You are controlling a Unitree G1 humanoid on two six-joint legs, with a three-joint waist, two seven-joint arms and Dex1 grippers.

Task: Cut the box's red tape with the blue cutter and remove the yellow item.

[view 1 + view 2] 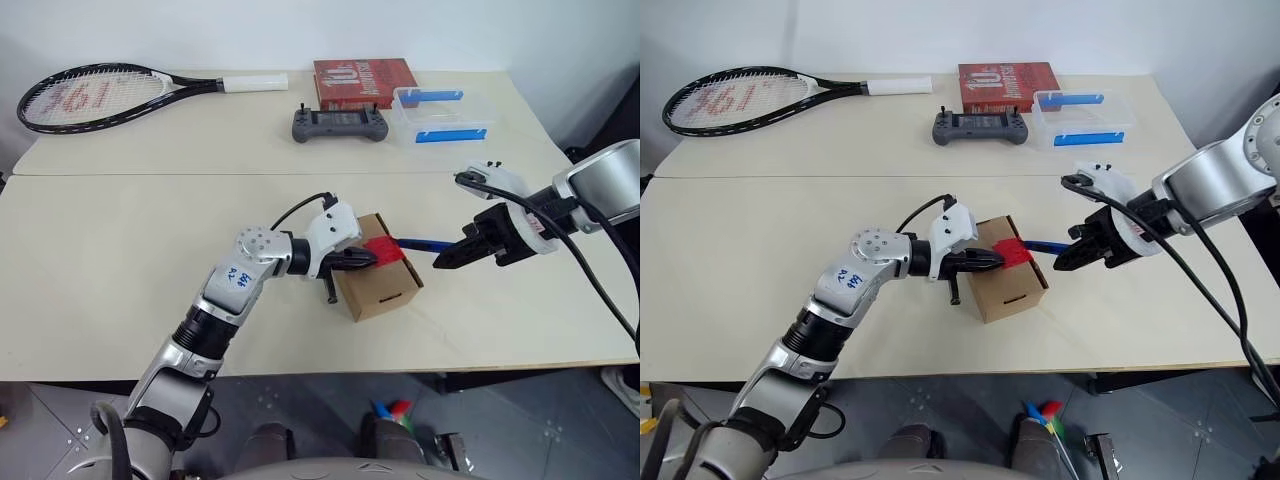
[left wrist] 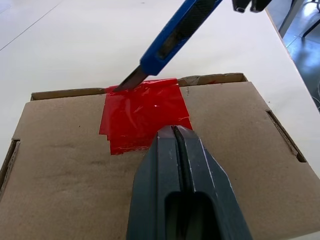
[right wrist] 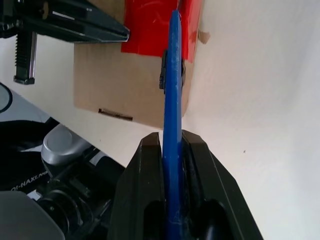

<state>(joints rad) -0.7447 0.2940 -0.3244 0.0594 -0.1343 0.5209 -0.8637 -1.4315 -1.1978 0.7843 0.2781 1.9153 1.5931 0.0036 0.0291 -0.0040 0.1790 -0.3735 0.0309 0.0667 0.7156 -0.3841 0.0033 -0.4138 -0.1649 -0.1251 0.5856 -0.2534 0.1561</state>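
Right gripper (image 3: 172, 150) clamped on cutter (image 2: 172, 37), blade tip at far edge of tape (image 2: 145, 112). Left gripper (image 2: 175, 137) shut, pressing box (image 1: 385, 285) top mid-table. Light, crushable carton: likely slides unless pinned; steady from above.

The box (image 2: 225, 150) is plain brown cardboard, matt and faintly fibrous. The red tape (image 2: 142, 112) on it is glossy film, wrinkled and catching light. The blue cutter (image 2: 175, 35) looks like smooth, slightly shiny plastic with a black strip along it and a dull grey metal blade. The left gripper (image 2: 175, 132) has dark, semi-matt plastic fingers. The table (image 1: 120, 260) is a smooth, matt cream surface. Behind, the clear container (image 1: 440, 115) is glossy transparent plastic.
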